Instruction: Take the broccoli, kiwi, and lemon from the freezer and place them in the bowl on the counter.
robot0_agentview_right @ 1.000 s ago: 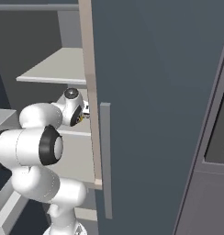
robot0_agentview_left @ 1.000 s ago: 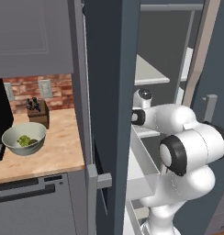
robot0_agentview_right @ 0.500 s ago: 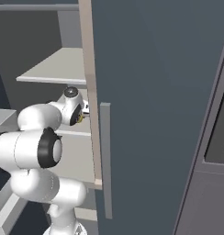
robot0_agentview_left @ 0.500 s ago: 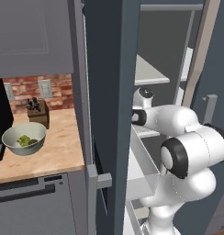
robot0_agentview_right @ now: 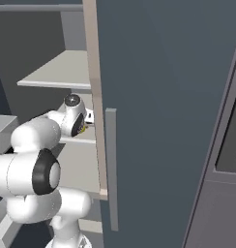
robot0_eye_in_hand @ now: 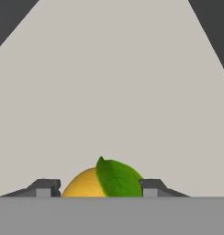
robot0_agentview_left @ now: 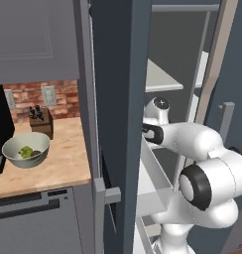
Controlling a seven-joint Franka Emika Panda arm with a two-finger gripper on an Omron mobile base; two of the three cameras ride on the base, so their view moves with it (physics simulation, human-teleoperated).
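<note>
In the hand view I see my gripper (robot0_eye_in_hand: pixel 100 189) at the bottom centre of the frame, its two dark fingertips (robot0_eye_in_hand: pixel 46 187) set one on each side of the lemon (robot0_eye_in_hand: pixel 84 184), a yellow fruit with a green leaf on its upper right. The fingertips sit right against the fruit's flanks, the jaws partly closed and pinched onto it. The lemon is held over a pale freezer shelf (robot0_eye_in_hand: pixel 114 92) that runs up the frame to dark corners at upper left and upper right. In the left base view the white arm (robot0_agentview_left: pixel 192 144) reaches from lower right into the open freezer (robot0_agentview_left: pixel 118 74) at centre frame, past the dark grey door; the hand itself is hidden there behind the wrist. At lower left of that view the bowl (robot0_agentview_left: pixel 25 149) stands on the tan counter (robot0_agentview_left: pixel 63 166), with green and dark items inside, too small to identify. A knife block (robot0_agentview_left: pixel 41 121) stands just behind the bowl, against the brick wall.
</note>
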